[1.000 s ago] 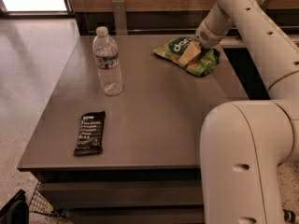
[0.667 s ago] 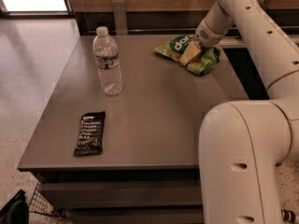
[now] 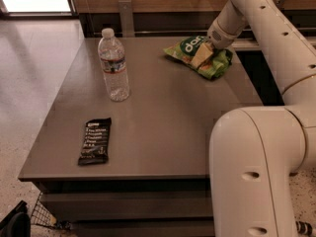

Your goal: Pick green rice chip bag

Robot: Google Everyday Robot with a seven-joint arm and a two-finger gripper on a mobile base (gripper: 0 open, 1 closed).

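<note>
Lying on the far right part of the tabletop (image 3: 168, 112), near its rear edge and right edge, the green rice chip bag (image 3: 186, 47) is crinkled and rests flat. Its dark green round logo with white letters faces up at the left end. A rumpled light-green portion extends to the right and toward the near side.

The claw (image 3: 201, 57) is positioned directly on top of the bag, in contact with its middle section. A pale part of the claw covers the area just right of the logo. How far the claw is open, and whether it has hold of the bag, cannot be told from this view. The bag shows no lift off the tabletop.

The white arm (image 3: 261, 23) descends to the claw from the upper right. It continues along the right side of the view into a large rounded link (image 3: 256, 172) in the near foreground, which hides the tabletop's near right corner.

Other items on the tabletop:
- A clear water bottle (image 3: 114, 68) with a white cap stands upright on the left half, well apart from the bag.
- A small black snack bar wrapper (image 3: 95, 140) lies flat near the front left edge, nearer the camera than the bottle and apart from it.

The tabletop surface is dark grey-brown. A pale floor (image 3: 34, 58) lies to the left of it. A narrow upright post (image 3: 126, 18) stands behind its rear edge, in front of a wooden wall panel.
</note>
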